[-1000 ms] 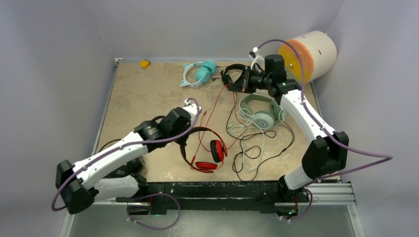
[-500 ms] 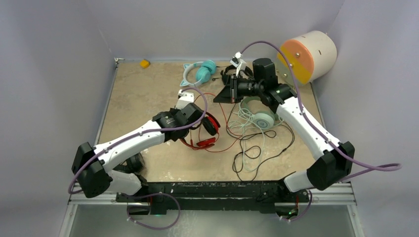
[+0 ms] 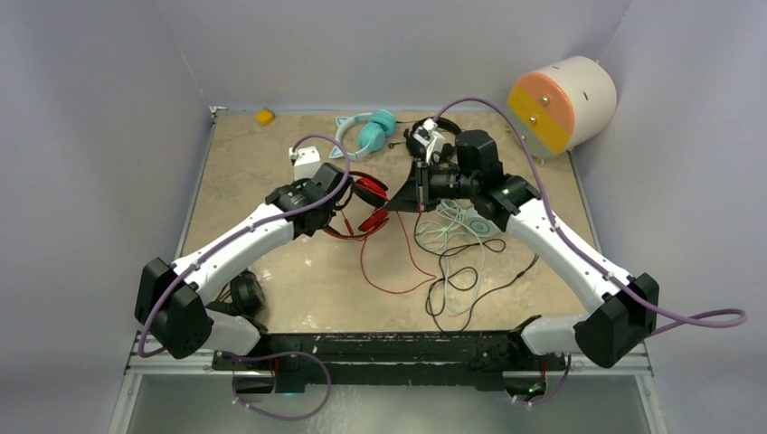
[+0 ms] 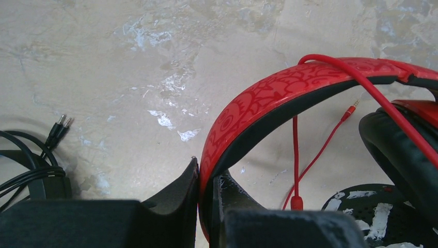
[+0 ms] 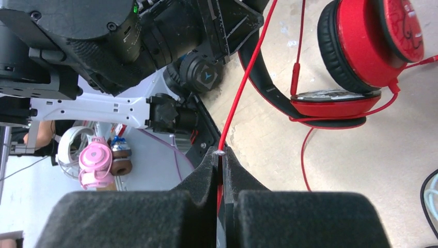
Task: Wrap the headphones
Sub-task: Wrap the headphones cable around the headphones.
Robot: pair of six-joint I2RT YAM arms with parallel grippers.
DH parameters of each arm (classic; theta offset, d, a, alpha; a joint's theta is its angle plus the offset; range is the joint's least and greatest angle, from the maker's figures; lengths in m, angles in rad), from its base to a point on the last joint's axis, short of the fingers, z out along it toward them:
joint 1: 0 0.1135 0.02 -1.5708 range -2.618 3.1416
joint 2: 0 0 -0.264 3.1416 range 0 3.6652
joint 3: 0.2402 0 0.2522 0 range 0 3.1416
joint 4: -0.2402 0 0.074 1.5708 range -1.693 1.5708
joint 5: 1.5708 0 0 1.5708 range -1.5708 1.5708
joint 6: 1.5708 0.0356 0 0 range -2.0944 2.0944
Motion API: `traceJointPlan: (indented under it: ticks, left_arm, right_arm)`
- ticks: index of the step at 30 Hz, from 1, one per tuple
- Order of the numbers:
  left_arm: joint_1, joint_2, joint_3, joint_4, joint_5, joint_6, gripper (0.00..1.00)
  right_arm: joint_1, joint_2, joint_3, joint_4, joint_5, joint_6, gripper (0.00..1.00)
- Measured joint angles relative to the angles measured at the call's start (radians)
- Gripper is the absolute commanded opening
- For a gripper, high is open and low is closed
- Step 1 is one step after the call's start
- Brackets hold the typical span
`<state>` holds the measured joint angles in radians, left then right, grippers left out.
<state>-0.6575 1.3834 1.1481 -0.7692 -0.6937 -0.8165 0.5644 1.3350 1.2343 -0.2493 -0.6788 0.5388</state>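
At left, the left gripper (image 4: pixel 206 173) is clenched on the patterned band of the red headphones (image 4: pixel 268 93), held over the far middle of the table (image 3: pixel 244 181). Just to their right, the right gripper (image 5: pixel 221 155) is pinched tight on their thin red cable (image 5: pixel 248 67), whose slack loops across the tabletop. Mint-green headphones (image 3: pixel 477 223) lie beneath the right arm amid tangled cords, 2 more sets, teal cat-eared headphones (image 3: pixel 364 132) and black headphones (image 3: pixel 420 141), sit near the far edge, and a cream drum (image 3: pixel 565 101) stands at far right.

Tan worktop (image 3: pixel 244 181). Upper left corner: yellow piece (image 3: pixel 264 117). Top centre: teal headset (image 3: pixel 366 132), black headset (image 3: pixel 418 140) near it. Centre right: mint headset (image 3: pixel 475 223). Lower centre: tangled cables (image 3: pixel 452 280). Lower left: small black headset (image 3: pixel 244 294).
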Motion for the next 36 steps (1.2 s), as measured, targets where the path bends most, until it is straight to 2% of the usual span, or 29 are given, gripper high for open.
traceJointPlan:
  ticks: [8,15,21,29,36]
  left_arm:
    - [0.009,-0.012,-0.044,0.078,0.027,0.007,0.0]
    - [0.008,-0.021,-0.089,0.126,0.051,0.024,0.0]
    - [0.008,-0.021,-0.106,0.18,0.06,0.028,0.0]
    - [0.011,0.012,-0.086,0.141,0.06,0.004,0.0]
    - [0.117,0.079,0.026,0.068,0.149,-0.039,0.0]
  right_arm:
    - [-0.018,-0.04,0.031,-0.052,0.088,-0.012,0.0]
    - [-0.062,-0.04,0.219,-0.146,0.143,-0.05,0.0]
    - [-0.063,-0.019,0.307,-0.18,0.144,-0.063,0.0]
    - [-0.058,0.005,0.294,-0.17,0.091,-0.061,0.0]
    - [0.05,-0.001,0.117,-0.117,0.077,-0.063,0.0]
